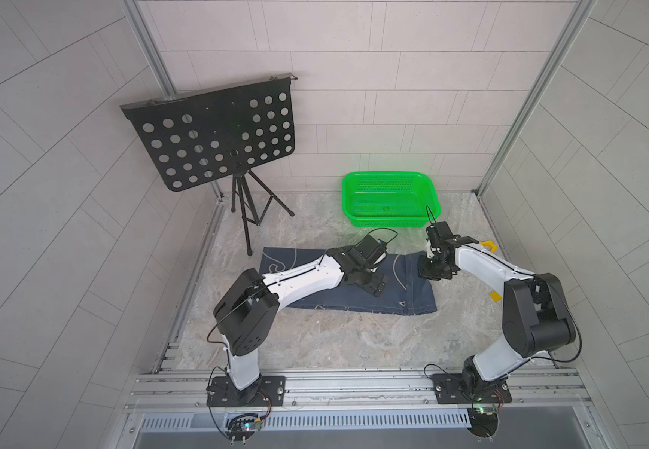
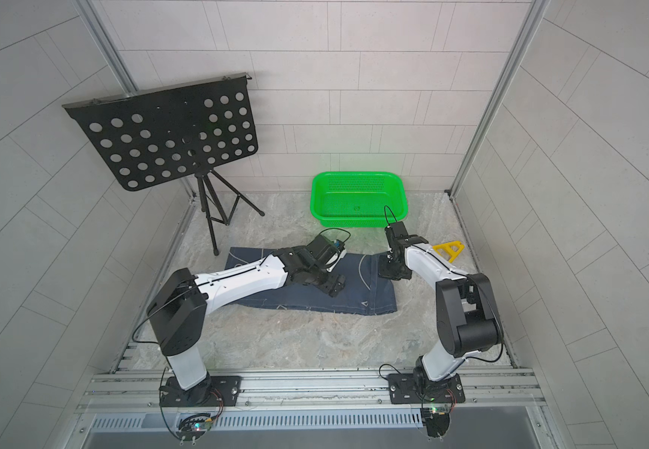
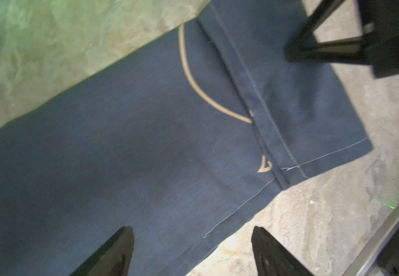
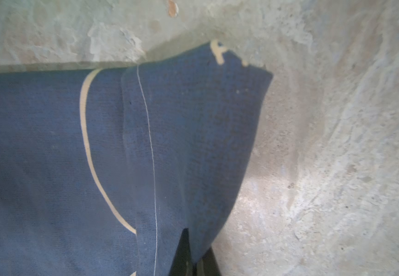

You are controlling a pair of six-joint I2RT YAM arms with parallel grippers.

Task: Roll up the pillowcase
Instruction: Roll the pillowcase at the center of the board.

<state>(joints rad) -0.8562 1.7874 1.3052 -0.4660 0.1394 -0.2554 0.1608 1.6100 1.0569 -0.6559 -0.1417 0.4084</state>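
**Operator:** Top views?

**Inspector:** In both top views your one pillowcase lies flat on the desk, long axis left to right. Your right claw sits at its right edge. Your left claw stands over mid-cloth. Also one green basket and one music stand.

**Operator:** Wrists?

**Inspector:** Left wrist: left claw, jaws apart over the near edge, holding nothing. Right wrist: right claw clamped on the raised right end. I judge the roll runs leftward from your right arm, the nearer one.
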